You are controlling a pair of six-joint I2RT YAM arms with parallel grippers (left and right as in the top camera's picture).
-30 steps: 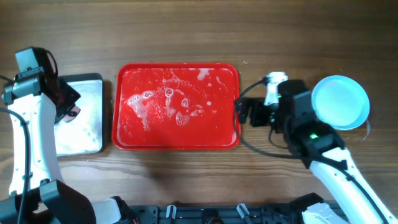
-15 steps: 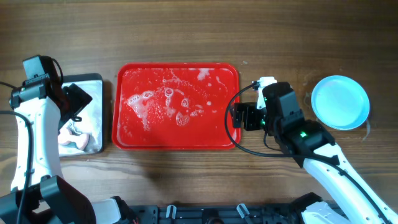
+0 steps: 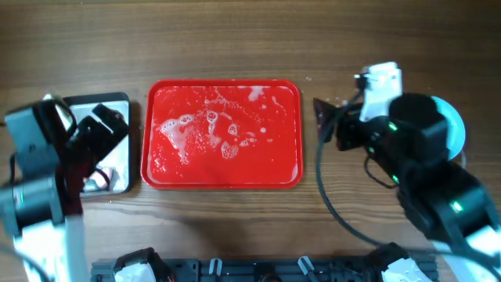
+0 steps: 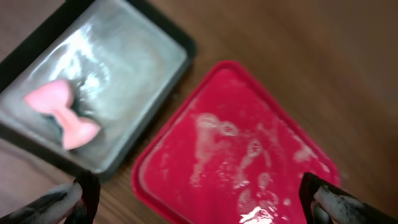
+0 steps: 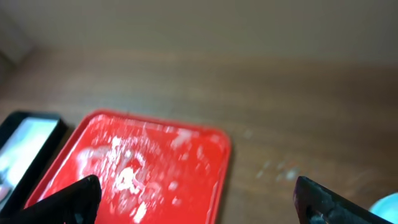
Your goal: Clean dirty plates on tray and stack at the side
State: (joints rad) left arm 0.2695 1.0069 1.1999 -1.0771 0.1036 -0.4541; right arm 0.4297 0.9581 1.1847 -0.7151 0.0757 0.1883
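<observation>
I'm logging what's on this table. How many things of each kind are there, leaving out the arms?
Trays: 2 (large red plastic rectangular tray; smaller black-rimmed silver metal tray)
Plates: 1 in view (pale turquoise round plastic plate, mostly covered; any beneath it cannot be told)
Pink bow-shaped object: 1, lying in the silver tray
Total: 4

Left pincer (image 4: 202,198) and right pincer (image 5: 196,200) both hover high, spread wide and empty.

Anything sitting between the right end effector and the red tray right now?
Nothing visible does. Only wooden table shows between the right end effector and the tray; the tray itself holds just foam.
</observation>
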